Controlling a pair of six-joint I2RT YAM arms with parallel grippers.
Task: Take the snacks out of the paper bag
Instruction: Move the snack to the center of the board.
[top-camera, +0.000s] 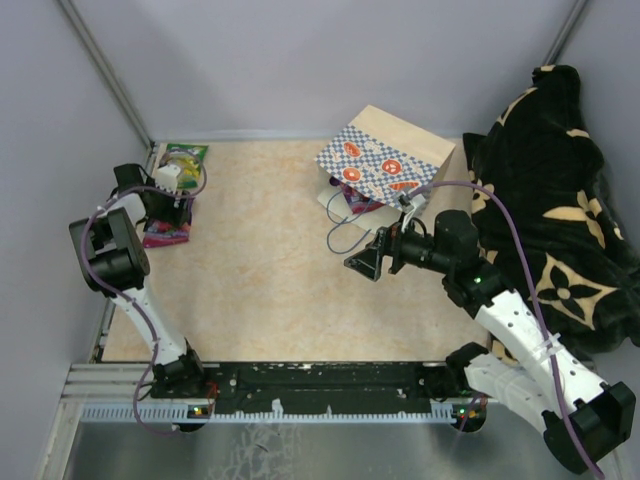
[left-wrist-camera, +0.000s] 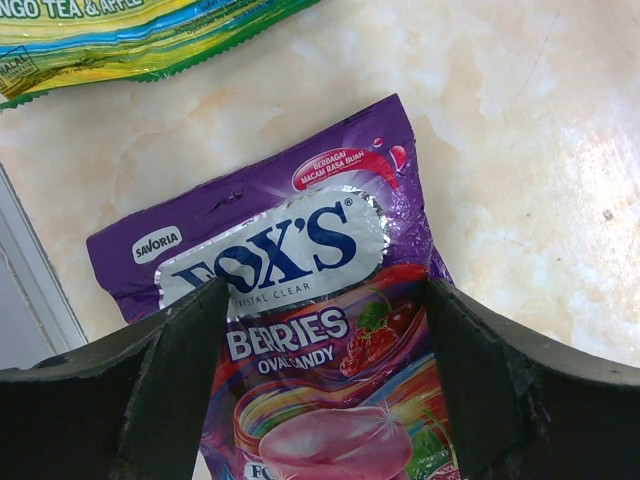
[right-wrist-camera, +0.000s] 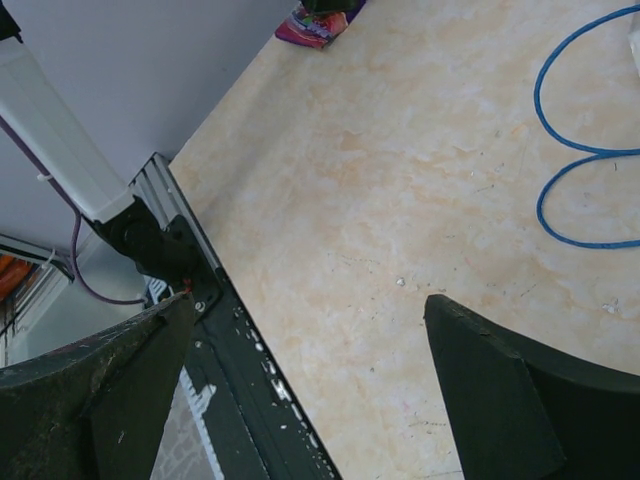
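The paper bag lies on its side at the back right, its mouth and blue cord handles facing the table's middle. A purple packet peeks from the mouth. Two snacks lie at the far left: a purple berry packet and a green-yellow packet. My left gripper is open right over the purple packet, one finger at each side of it. The green-yellow packet lies beyond. My right gripper is open and empty, above the table just in front of the bag's handles.
A black-and-tan blanket is heaped along the right side, beside the bag and my right arm. A metal rail borders the left edge, and a black rail the near edge. Grey walls enclose the table.
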